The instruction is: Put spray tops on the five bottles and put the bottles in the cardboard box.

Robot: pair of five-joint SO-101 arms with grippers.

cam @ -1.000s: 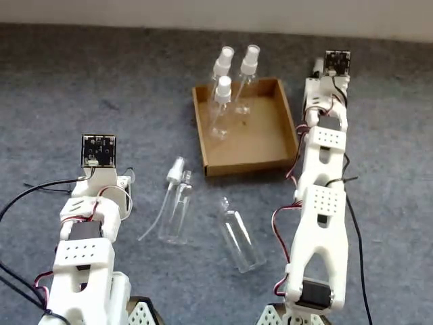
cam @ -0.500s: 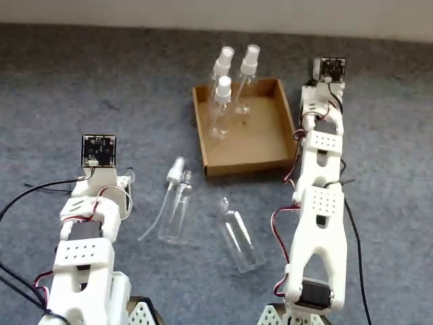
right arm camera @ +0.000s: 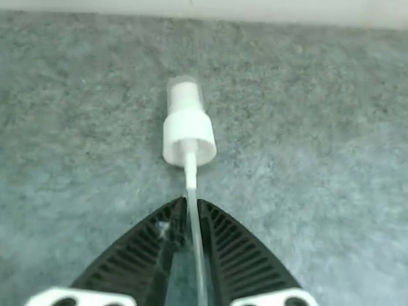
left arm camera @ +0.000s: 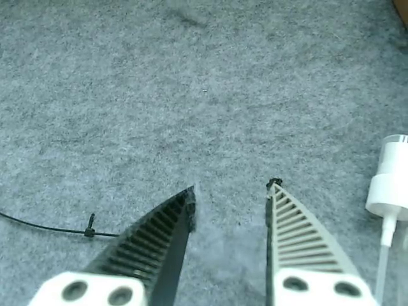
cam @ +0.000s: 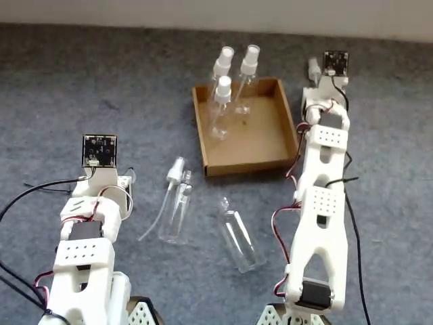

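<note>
Grey carpet covers the table (cam: 101, 81); at 1 o'clock of the cardboard box (cam: 250, 164) my right tool (right arm camera: 191, 209) pinches a spray top (right arm camera: 189, 135) by its thin tube — light, whippy, I'd judge the stiff collar safer — while my left tool (left arm camera: 229, 191) gapes empty.

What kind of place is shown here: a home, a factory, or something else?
Probably a robot practice bench: a left arm and a right arm on a grey carpeted table, with a cardboard box and clear bottles set out for them.
</note>
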